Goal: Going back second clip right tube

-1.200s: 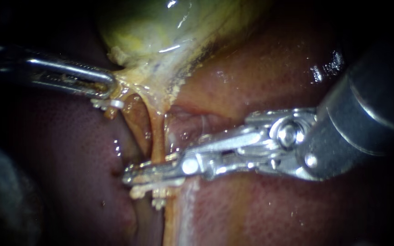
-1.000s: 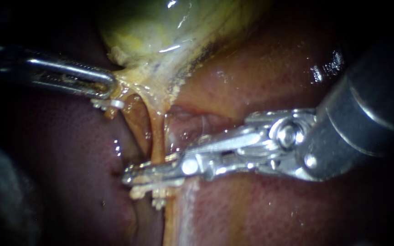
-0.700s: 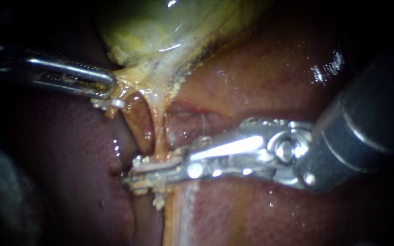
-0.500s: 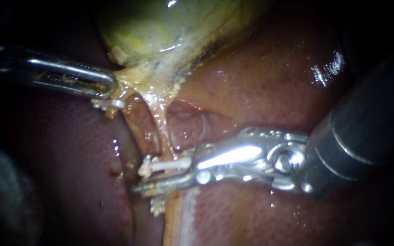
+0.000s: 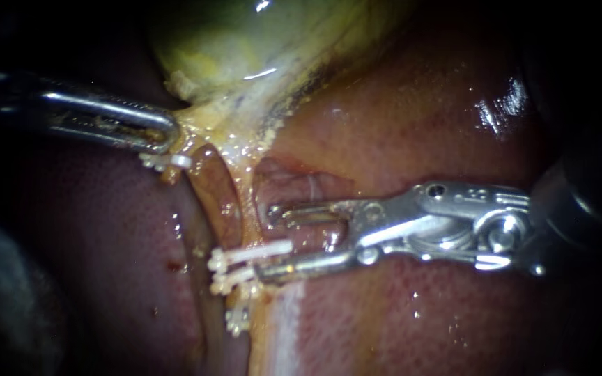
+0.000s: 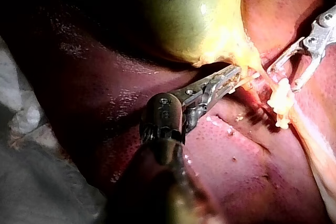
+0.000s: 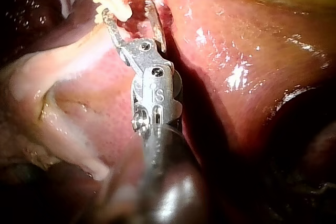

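Note:
The right tube [image 5: 244, 202] runs down from the yellow-green gallbladder [image 5: 245, 42]. It carries white clips [image 5: 245, 256] stacked close together, with another clip [image 5: 235, 320] lower down. My right instrument [image 5: 267, 240] stands just right of them, jaws open and empty, the lower jaw's tip close against the clips. In the right wrist view the open jaws [image 7: 128, 9] sit just short of the clips [image 7: 110, 1]. My left instrument [image 5: 168, 132] is shut on tissue at the gallbladder's neck and pulls it left; the left wrist view shows the same grip [image 6: 233, 74].
Dark red liver [image 5: 398, 125] surrounds the tubes. A small white clip [image 5: 165, 161] sits on the left tube just below my left instrument's tip. A pale band of tissue [image 5: 280, 327] continues downward under the clips. Grey cloth [image 6: 31, 182] lies beside the liver.
My right instrument's jaws, closed across the right tube, have opened and drawn back to the right. A white clip now shows on the tube where they were. The left instrument has held still.

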Available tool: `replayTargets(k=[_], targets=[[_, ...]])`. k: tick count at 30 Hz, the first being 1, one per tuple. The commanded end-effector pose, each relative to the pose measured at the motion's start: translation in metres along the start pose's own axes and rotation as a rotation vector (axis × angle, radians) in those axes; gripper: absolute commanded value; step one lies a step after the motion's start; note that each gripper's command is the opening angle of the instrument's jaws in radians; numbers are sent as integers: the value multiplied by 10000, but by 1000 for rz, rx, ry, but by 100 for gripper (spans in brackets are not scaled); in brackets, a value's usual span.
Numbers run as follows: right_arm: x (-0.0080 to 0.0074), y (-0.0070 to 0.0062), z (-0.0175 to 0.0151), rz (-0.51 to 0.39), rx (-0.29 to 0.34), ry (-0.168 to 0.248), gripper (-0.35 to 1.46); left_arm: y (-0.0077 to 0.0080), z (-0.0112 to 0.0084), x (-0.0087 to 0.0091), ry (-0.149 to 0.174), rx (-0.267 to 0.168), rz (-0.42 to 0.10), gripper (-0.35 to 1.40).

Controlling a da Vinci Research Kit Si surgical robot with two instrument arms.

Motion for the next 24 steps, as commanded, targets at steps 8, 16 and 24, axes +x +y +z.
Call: replayTargets(k=[8,16,24], targets=[[20,0,-58,-136,-26,-60,50,0,0,0,0,0,0,-35],[11,-2,-91,-213,-36,-184,50,-1,2,-2,1,2,1,-35],[10,-2,-95,-220,-34,-187,50,-9,27,-7,3,7,6,-35]])
